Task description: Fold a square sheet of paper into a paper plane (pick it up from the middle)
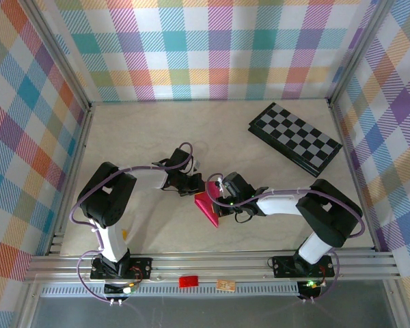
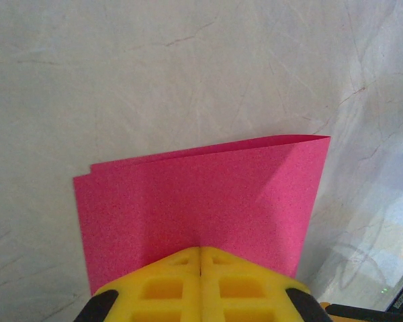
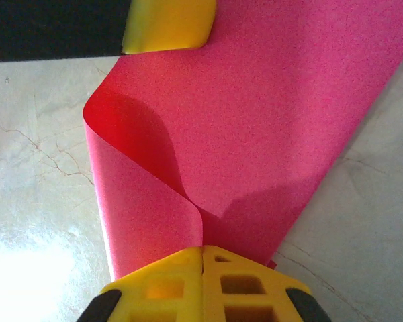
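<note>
Two tight grips, left pincer [image 2: 200,251] pinching the square sheet of paper [image 2: 201,191], right pincer [image 3: 202,251] pinching its curl

Left claw [image 2: 200,268] pinched on doubled-over square sheet of paper [image 2: 201,201], pale table [image 2: 154,74] beneath

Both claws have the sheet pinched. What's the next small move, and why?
Probably press the bend flat on the table. The left claw and right claw are both shut on the sheet, folded over with edges nearly matched in the left wrist view, but the right wrist view shows the bend as a soft loop, not a crease.
</note>
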You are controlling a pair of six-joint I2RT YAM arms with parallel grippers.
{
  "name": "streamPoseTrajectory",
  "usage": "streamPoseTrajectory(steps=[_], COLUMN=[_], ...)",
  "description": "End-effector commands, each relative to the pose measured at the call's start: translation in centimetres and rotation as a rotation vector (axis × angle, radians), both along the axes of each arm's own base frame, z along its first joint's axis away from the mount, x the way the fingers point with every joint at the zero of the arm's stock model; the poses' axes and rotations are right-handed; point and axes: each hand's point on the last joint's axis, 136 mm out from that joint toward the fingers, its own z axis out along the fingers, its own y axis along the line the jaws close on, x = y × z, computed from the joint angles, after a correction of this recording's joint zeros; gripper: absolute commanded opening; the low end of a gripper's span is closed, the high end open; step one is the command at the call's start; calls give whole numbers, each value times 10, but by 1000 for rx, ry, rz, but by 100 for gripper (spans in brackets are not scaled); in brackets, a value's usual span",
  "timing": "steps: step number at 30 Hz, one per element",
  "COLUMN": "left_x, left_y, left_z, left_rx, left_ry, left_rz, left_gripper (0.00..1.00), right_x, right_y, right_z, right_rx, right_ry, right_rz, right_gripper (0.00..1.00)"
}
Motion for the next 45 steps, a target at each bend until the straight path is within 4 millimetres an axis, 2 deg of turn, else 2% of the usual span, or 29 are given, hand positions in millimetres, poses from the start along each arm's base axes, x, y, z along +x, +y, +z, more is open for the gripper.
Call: streamPoseTrajectory(steps=[1, 7, 13, 16, 20, 23, 28, 33, 38, 45], left_x=[-15, -12, -3, 4, 14, 18, 9, -14, -32, -45], left_y=[18, 16, 12, 5, -11, -10, -1, 3, 1, -4], left_z=[-23, -20, -8, 7, 38, 56, 72, 74, 72, 55], left_rx=[84, 85, 82, 47, -59, -74, -100, -193, -335, -364], left_ry=[59, 52, 24, -8, -65, -107, -139, -98, -46, 0], left_rz=[11, 7, -4, -11, -12, 12, 56, 100, 200, 240], left_gripper=[6, 7, 9, 12, 23, 31, 33, 21, 1, 0], right_x=[6, 5, 4, 4, 5, 5, 6, 7, 7, 8], right_y=[1, 1, -1, -1, 0, 0, -1, -3, -5, -5], right_z=[0, -3, -6, -8, -9, -11, -12, -14, -16, -16], right_rx=[-9, -14, -22, -21, -15, -16, -18, -24, -24, -22], right_ry=[0, 4, 12, 17, 22, 25, 23, 22, 25, 26], right_rz=[-7, -7, -12, -18, -25, -28, -37, -44, -54, -59], right_gripper=[6, 6, 6, 6, 6, 6, 6, 6, 6, 6])
